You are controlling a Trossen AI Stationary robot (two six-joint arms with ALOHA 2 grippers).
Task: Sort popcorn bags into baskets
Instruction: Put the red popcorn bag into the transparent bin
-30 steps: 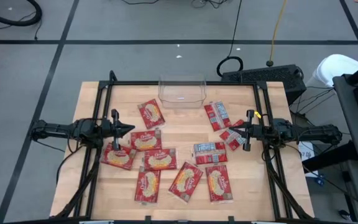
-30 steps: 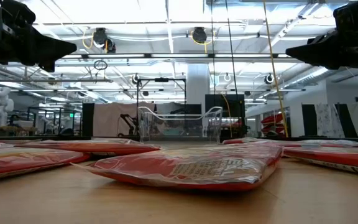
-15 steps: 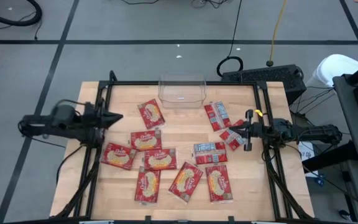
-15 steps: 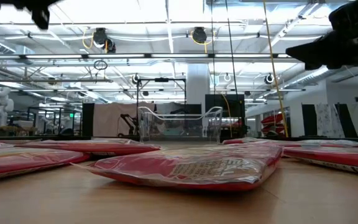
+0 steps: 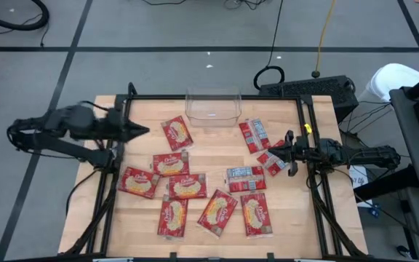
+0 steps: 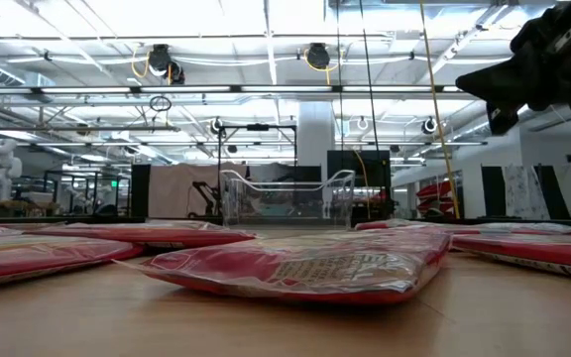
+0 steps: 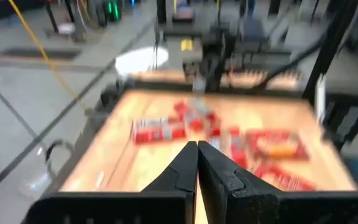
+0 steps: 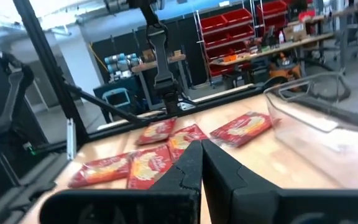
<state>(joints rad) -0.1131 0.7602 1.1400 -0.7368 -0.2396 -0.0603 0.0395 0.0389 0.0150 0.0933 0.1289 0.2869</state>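
Clear plastic rectangular bin (image 5: 213, 106) at top centre holds nothing; we judge sorting unstarted. The flat red popcorn packets (image 5: 188, 186) lie across mid-table. Left gripper (image 5: 142, 129) and right gripper (image 5: 276, 151) flank them, jaws together, empty.

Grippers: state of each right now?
Left gripper: closed, holding nothing, at the table's left edge.
Right gripper: closed, holding nothing, above the popcorn bags on the right side.
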